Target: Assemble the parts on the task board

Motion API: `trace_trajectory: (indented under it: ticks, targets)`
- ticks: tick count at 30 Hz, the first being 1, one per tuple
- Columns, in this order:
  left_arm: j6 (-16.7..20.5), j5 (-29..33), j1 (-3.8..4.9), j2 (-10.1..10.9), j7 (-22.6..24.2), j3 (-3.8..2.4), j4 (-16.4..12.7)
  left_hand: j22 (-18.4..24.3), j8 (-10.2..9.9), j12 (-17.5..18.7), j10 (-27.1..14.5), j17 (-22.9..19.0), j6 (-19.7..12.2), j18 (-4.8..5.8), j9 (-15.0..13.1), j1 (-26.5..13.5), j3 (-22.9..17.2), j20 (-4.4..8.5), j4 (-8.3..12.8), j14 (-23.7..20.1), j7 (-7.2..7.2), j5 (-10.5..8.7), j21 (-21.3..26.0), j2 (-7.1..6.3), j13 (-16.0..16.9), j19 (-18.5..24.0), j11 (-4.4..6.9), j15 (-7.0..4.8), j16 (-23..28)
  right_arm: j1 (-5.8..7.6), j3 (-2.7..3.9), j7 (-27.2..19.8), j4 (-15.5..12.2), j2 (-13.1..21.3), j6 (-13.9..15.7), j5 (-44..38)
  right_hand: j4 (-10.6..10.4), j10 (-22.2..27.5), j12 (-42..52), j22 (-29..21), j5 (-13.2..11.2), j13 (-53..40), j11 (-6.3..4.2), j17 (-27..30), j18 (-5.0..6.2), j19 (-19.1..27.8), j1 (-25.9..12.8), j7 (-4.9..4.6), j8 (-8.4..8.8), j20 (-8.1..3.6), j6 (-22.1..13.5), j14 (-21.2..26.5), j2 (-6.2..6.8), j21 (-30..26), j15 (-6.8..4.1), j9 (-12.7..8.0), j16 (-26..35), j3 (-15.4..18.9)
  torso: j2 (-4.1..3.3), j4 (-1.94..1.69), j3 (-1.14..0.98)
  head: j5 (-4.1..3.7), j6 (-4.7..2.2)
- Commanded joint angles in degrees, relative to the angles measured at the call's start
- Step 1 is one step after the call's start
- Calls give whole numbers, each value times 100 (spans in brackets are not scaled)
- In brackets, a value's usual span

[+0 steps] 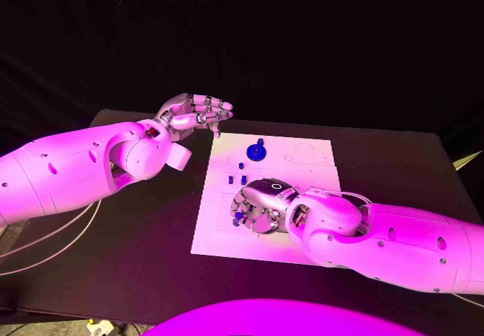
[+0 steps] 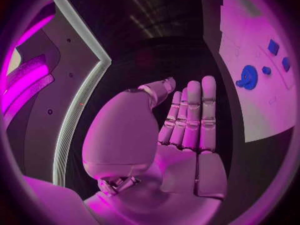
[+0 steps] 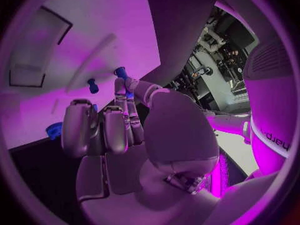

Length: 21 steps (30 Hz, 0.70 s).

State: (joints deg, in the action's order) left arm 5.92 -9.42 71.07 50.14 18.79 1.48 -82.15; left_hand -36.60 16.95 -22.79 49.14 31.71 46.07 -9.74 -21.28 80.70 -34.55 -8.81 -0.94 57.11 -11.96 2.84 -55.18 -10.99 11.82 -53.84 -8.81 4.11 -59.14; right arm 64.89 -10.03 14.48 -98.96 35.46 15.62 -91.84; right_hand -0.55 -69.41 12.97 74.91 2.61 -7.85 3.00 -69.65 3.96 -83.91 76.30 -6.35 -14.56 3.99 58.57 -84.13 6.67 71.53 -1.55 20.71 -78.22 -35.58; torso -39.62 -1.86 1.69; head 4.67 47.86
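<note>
Nearest, the right hand is set over the task board, pinching a small blue part; a blue gear lies beyond; the left hand is held released off the board's far-left corner.

bench: black, plain, no pattern.
task board: white plate, faint thin outline marks drawn near its far end.
gear-shaped part: deep blue, toothed edge, lying on the board's far half.
small parts: blue, a few little pieces in a cluster on the white plate just short of the gear.
pinched part: blue, at the right robot hand's fingertips.
left robot hand: silver metal, darker seams between segments.
right robot hand: silver, with a dark round patch on its back.
arms: white shells, small dark screw dots.
</note>
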Motion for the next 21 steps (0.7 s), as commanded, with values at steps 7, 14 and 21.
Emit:
trace_trajectory:
  ticks: [7, 14, 21]
  targets:
    - [-94, 33, 2, 2, 33, -4, -13, -1, 36, -34, -21, -8, -12, -88, 7, 27, -8, -39, 15, -40, -39, 18, 1, 1, -8, 1, 2, 0, 34, -56, -29, 233, 36, -45, -167, -205, 35, 36, -40, 699, 36, 9, -23, 3, -50, -217, -66, -9, -384, -27, 39, -207, -3, -14, -28, 550, -10, -15, -2, 6, -3, -8, -34]
    - [-99, 33, 2, -4, 33, -4, -9, -1, 36, -34, -21, -8, -12, -88, 7, 27, -8, -39, 15, -40, -39, 18, 1, 1, -8, 1, 2, 0, 34, -72, -36, 262, 42, -108, -165, -236, 44, 39, -49, 699, 35, 9, -21, 15, -50, -216, -76, -10, -386, -25, 32, -204, 8, -15, -26, 559, -3, -12, 0, 5, -2, -19, -34]
    - [-104, 33, 2, -6, 32, -4, -6, -1, 36, -34, -21, -8, -12, -88, 7, 27, -8, -39, 15, -40, -39, 18, 1, 1, -8, 1, 2, 0, 34, -88, -40, 278, 48, -159, -137, -255, 46, 39, -51, 699, 35, 9, -21, 18, -50, -216, -79, -10, -387, -25, 31, -203, 9, -16, -26, 562, -1, -12, 0, 0, 0, -22, -36]
